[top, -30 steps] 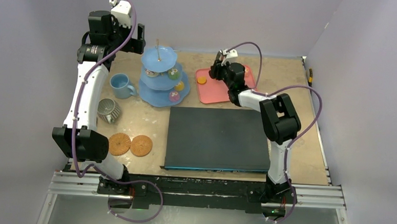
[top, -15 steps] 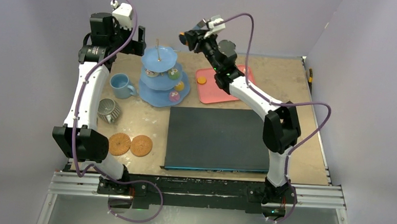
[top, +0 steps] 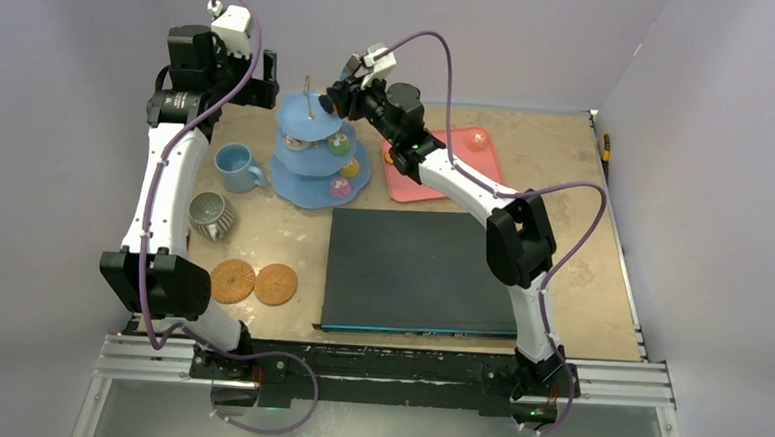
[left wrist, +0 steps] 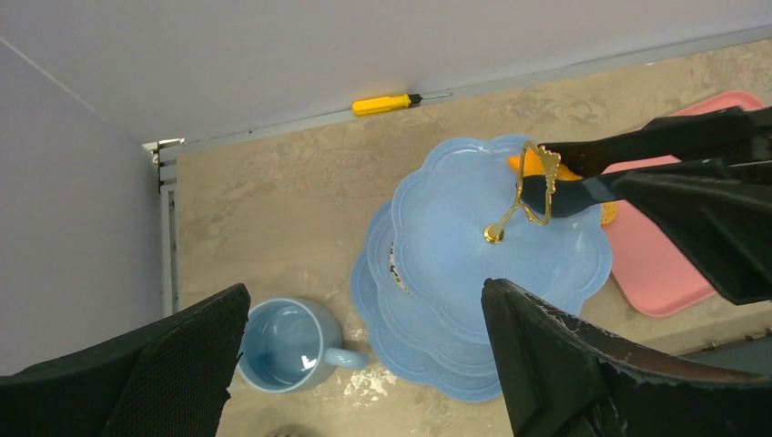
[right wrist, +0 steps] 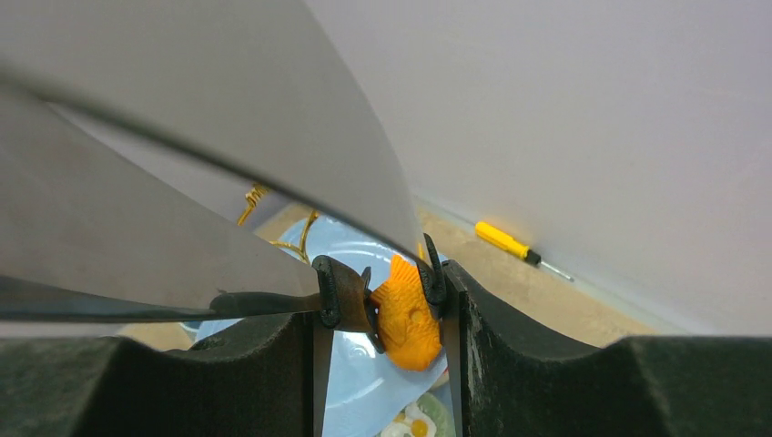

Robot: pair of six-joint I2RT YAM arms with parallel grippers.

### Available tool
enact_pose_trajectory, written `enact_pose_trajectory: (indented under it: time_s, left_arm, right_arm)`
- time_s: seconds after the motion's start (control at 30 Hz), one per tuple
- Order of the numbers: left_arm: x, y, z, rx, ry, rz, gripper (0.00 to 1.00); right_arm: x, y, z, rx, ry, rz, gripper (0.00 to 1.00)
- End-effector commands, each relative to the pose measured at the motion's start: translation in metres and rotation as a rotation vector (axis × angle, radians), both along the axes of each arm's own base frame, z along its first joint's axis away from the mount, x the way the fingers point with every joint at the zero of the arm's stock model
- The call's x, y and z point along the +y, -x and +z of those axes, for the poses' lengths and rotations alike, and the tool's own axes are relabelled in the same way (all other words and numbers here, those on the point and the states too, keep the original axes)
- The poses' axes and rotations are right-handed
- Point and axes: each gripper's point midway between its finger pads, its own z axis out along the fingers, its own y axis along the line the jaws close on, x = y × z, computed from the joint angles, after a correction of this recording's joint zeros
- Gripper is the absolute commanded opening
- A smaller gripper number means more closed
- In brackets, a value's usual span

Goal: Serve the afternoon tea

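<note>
right gripper (right wrist: 387, 299) clamped on the black tongs (right wrist: 273, 302), their tips pinching an orange fish-shaped cake (right wrist: 407, 319) just above the blue stand (left wrist: 437, 264), top tier, beside its gold handle (left wrist: 537, 173); left gripper (left wrist: 364, 289) spread wide, high over stand and mug (left wrist: 289, 346)

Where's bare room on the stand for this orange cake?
The top tier is bare all around its gold handle. The two lower tiers are crowded with cakes, mostly on the tray side.
</note>
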Motion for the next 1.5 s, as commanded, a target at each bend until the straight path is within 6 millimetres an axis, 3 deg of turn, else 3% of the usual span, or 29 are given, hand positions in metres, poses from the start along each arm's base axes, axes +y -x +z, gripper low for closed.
enact_pose_trajectory:
  time_s: [0.0, 0.3, 0.6, 0.7, 0.87, 1.0, 1.17, 1.33, 1.47]
  left_arm:
    - [0.0, 0.005, 0.03, -0.086, 0.004, -0.005, 0.99]
    - [-0.001, 0.004, 0.032, -0.092, 0.012, -0.004, 0.99]
    - [-0.002, 0.004, 0.036, -0.1, 0.02, -0.006, 0.99]
    - [-0.002, 0.005, 0.037, -0.101, 0.02, -0.006, 0.99]
    - [-0.002, 0.005, 0.036, -0.099, 0.021, -0.008, 0.99]
    - [-0.003, 0.005, 0.035, -0.097, 0.023, -0.01, 0.99]
    - [-0.004, 0.007, 0.037, -0.101, 0.028, -0.015, 0.99]
    - [-0.004, 0.007, 0.036, -0.099, 0.03, -0.014, 0.99]
    - [-0.003, 0.006, 0.035, -0.096, 0.027, -0.012, 0.99]
  right_arm:
    - [0.007, 0.011, 0.048, -0.076, -0.071, 0.03, 0.4]
    - [0.007, 0.013, 0.057, -0.096, -0.077, 0.026, 0.55]
    - [-0.006, 0.018, 0.075, -0.129, -0.06, 0.01, 0.59]
    - [-0.029, 0.017, 0.086, -0.14, -0.07, -0.035, 0.59]
    - [-0.098, 0.005, 0.085, -0.127, -0.082, -0.152, 0.59]
    - [-0.158, -0.001, 0.06, -0.087, -0.068, -0.267, 0.59]
    - [-0.224, -0.01, -0.001, -0.002, 0.004, -0.443, 0.59]
    - [-0.261, -0.019, -0.051, 0.07, 0.044, -0.534, 0.59]
    - [-0.284, -0.03, -0.078, 0.113, 0.067, -0.587, 0.59]
